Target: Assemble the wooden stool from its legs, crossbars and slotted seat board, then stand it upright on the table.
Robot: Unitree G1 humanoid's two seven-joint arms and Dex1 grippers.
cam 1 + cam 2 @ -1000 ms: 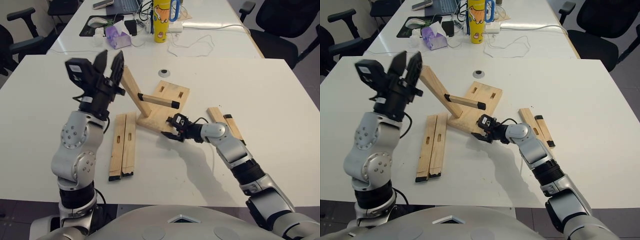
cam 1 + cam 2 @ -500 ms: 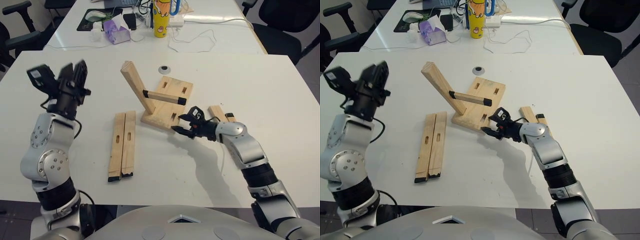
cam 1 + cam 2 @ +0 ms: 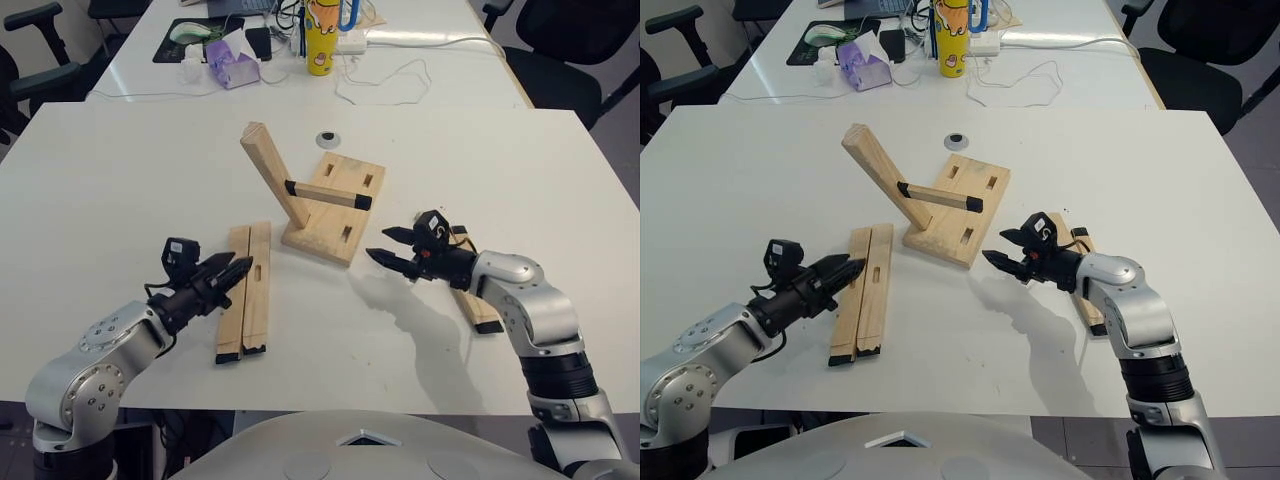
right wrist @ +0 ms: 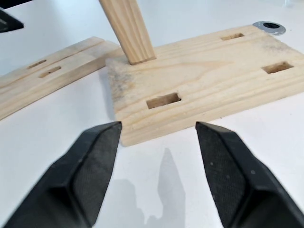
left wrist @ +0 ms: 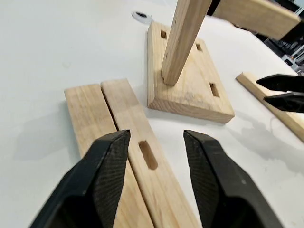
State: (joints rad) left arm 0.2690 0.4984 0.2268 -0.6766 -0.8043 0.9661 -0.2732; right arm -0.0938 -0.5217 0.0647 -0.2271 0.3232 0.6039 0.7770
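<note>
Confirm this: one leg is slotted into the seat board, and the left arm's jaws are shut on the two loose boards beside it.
Wrong on the jaws: the left wrist view shows the left gripper with its jaws open, gripping nothing, just over the two loose boards. One leg is indeed slotted into the seat board.

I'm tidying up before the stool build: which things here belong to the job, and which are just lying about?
Job:
slotted seat board
tilted leg plugged into it
crossbar on that leg
two slotted pieces lying side by side
wooden pieces farther right

Lying about, on the far table:
yellow cup
purple tissue box
white cable
</note>
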